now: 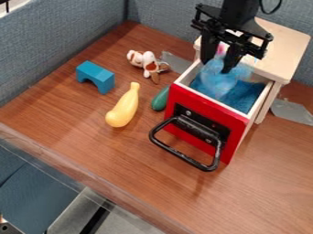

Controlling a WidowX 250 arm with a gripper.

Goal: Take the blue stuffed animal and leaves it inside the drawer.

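Note:
The black gripper (pixel 218 65) hangs over the open drawer at the upper right. Directly beneath and against it is the pale blue stuffed animal (pixel 218 81), blurred, with a bit of pink at its top. It is within the drawer's opening; whether it rests on the bottom I cannot tell. The wooden drawer (pixel 261 101) has a red front with a black handle and stands pulled out of its light wood cabinet. Its inside looks blue.
Left of the drawer lie a dark green object (pixel 160 99), a yellow squash-like toy (pixel 125 108), a brown and white plush (pixel 148 63) and a blue arch block (pixel 96 77). Grey tape (pixel 291 111) is at the right. Padded grey walls (pixel 61 39) stand behind the table.

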